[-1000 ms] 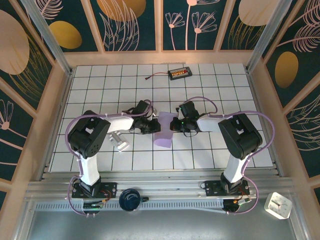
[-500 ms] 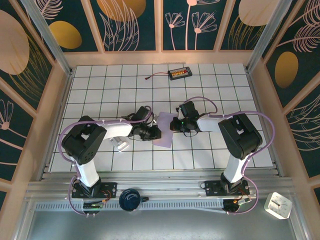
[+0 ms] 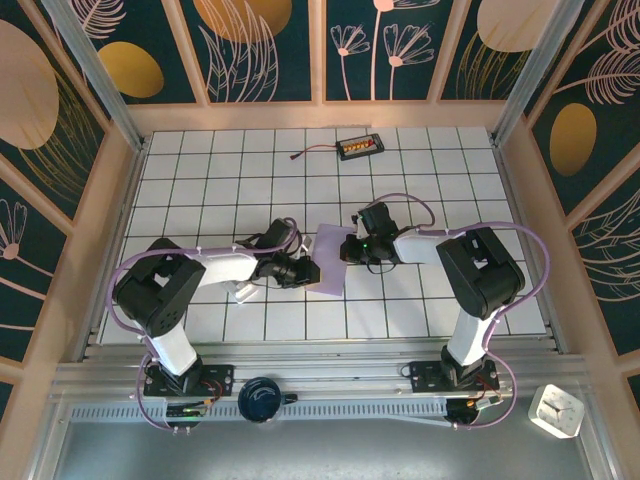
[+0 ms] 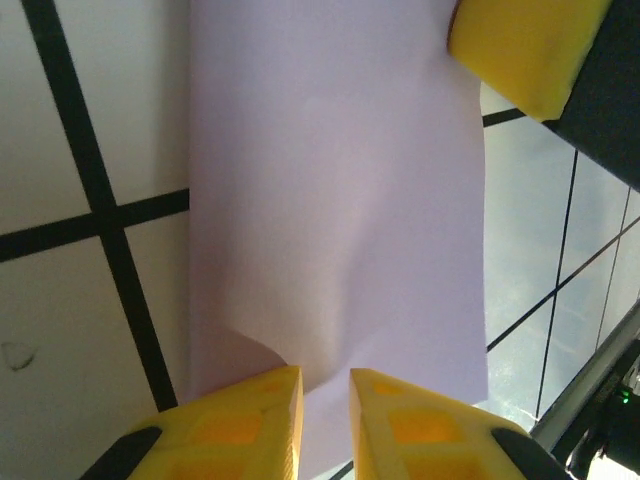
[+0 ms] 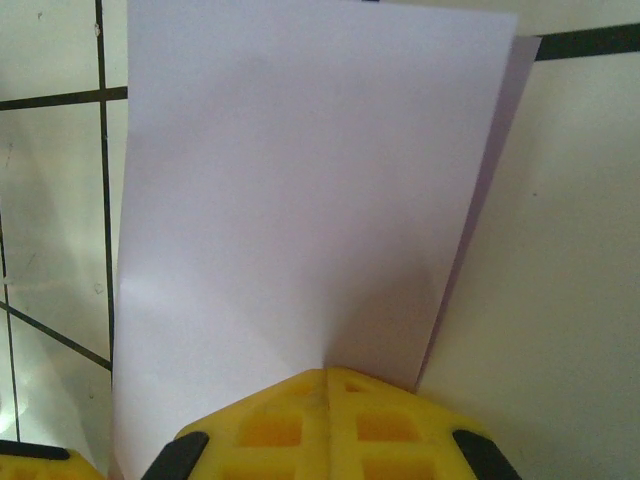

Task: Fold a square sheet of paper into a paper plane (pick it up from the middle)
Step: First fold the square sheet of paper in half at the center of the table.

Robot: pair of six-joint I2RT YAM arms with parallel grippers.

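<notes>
The square sheet of paper (image 3: 330,262), pale lavender and folded double, lies between my two grippers at the middle of the tiled table. It shows flat with a slight bulge in the left wrist view (image 4: 340,200), and two layers show at its right edge in the right wrist view (image 5: 300,200). My left gripper (image 3: 312,272) is at the sheet's left edge. Its yellow fingertips (image 4: 325,375) stand a narrow gap apart, with the paper's curled edge running between them. My right gripper (image 3: 346,250) is shut, tips together on the sheet's right edge (image 5: 328,372). One of its fingers (image 4: 525,50) shows in the left wrist view.
A small silvery block (image 3: 245,290) lies by the left forearm. A black device with orange parts (image 3: 358,148) and its cable rest near the back wall. Wooden walls (image 3: 120,200) ring the table. A white timer (image 3: 555,410) sits off the table at front right.
My left arm has swung toward the front along the sheet's left edge, and its jaws have parted slightly. The paper has dropped flatter onto the table. The right arm has stayed put.
</notes>
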